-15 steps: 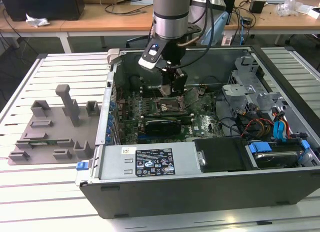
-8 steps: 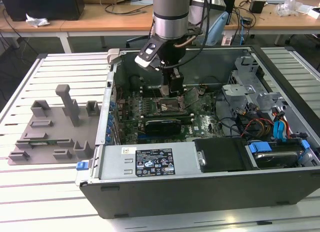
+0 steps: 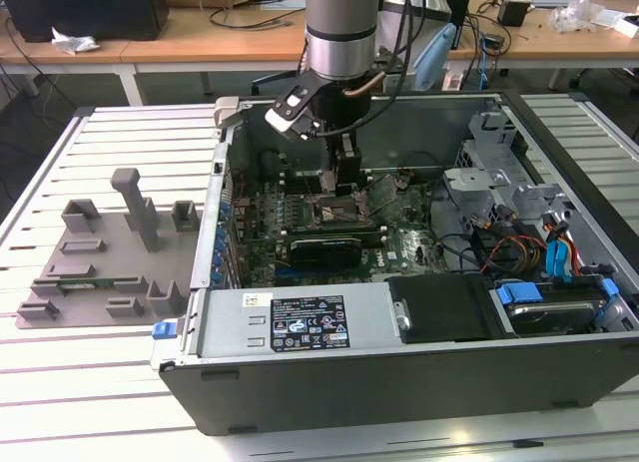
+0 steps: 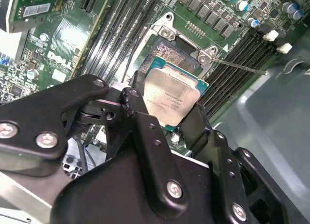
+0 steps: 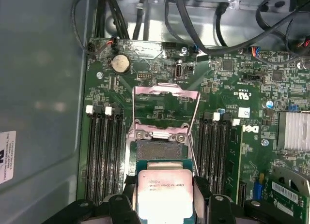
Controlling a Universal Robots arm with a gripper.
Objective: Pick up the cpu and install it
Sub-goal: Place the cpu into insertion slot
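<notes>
Exterior view's left to right: jig on counter, then case w/ tool clenched on cpu by opposite edges, just over open socket; prob. light, stiff, thin, fragile, so edge grip only.

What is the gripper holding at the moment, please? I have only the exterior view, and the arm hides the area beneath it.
Observer: In the first wrist view the gripper is shut on the cpu, silvery top up.
Operator: Is the socket open?
Observer: Yes. Its metal frame is flipped open, and the socket contacts are bare.
Operator: Is the cpu seated?
Observer: Not fully. It overlaps one part of the socket and the rest is uncovered. I cannot tell whether it touches.
</notes>
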